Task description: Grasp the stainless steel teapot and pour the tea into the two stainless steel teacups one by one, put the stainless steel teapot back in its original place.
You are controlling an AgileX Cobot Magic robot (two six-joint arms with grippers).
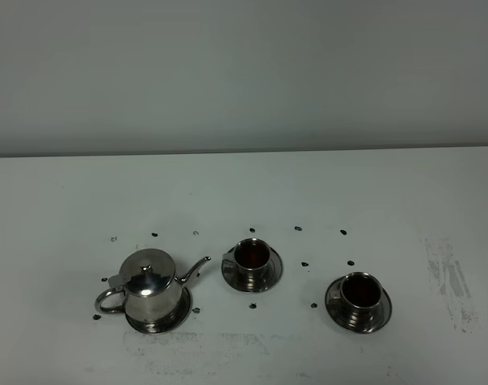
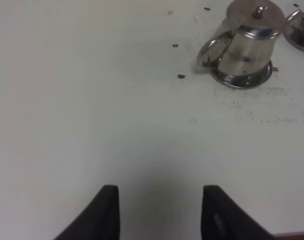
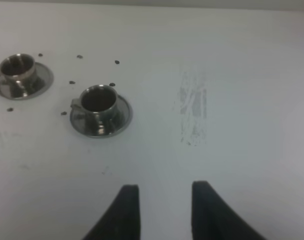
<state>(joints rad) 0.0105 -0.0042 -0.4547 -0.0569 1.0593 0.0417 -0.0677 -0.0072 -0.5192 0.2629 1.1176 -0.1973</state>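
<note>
On the left of the white worktop [image 1: 404, 192], the shiny rounded stainless steel teapot [image 1: 151, 287] with knobbed lid is seen upright on a round steel saucer [image 1: 158, 319], its loop handle turned leftward and its thin curved spout directed to the right. Just right of the spout, a small steel teacup [image 1: 251, 257] holding dark liquid is seated on its own saucer. Further right and nearer the front edge, a second small steel teacup [image 1: 360, 292], likewise dark inside, is set on another saucer. Small dark marks are scattered around all three. The left end effector [image 2: 160, 212] is held open above bare worktop, well apart from the teapot. The right end effector [image 3: 164, 210] is likewise held open, with nothing gripped.
</note>
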